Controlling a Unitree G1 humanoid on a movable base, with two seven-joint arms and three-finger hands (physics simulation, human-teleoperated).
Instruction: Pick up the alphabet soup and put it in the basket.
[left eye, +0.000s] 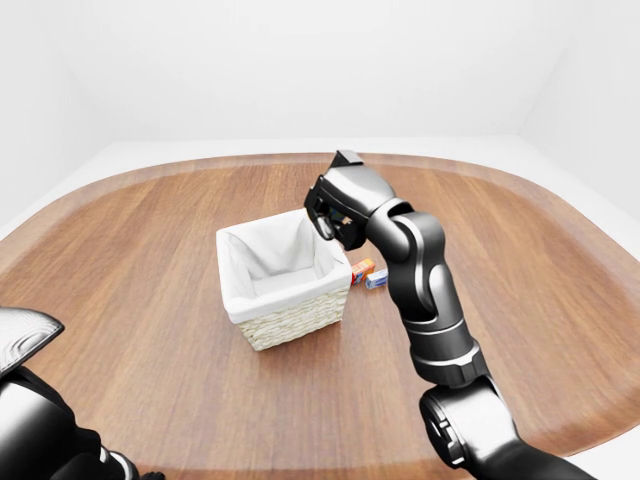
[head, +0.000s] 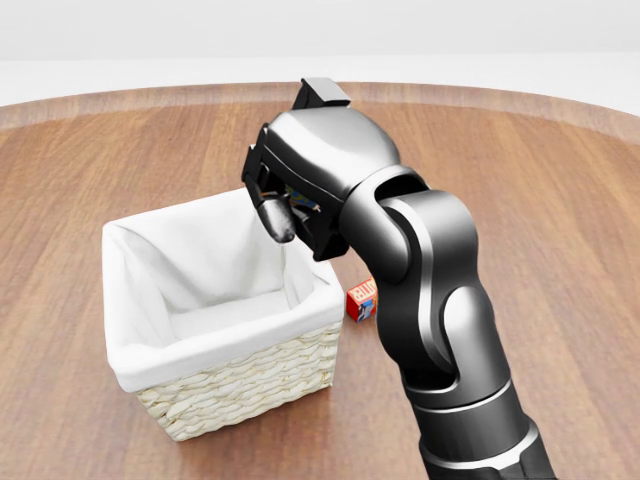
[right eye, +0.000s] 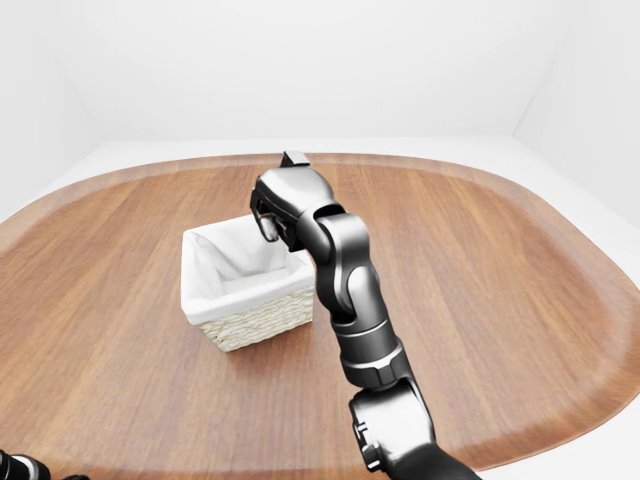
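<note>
At the lower left of the left-eye view, well left of the basket (head: 236, 385), only part of the left arm (left eye: 40, 430) showed; its hand was out of view. The basket stood upright on the wooden table (left eye: 140, 330), its white cloth lining looking empty as far as could be seen.

Above the basket's right-hand top corner hung the right hand (head: 290, 205), fingers (head: 277, 220) curled inward and narrow. A sliver of colour sat between them in the head view, but whether they gripped anything could not be told.

Just right of the basket, on the table, lay a small red pack (head: 362, 298) with a blue-and-white one (left eye: 377, 279) touching or nearly touching it. The soup can could not be placed for sure: it was either that sliver in the hand or the red pack.

A can would likely be stiff, fairly heavy and smooth-sided, so slippery. It is best taken round its middle, fingers opposed across the curved wall, not by the rims.
</note>
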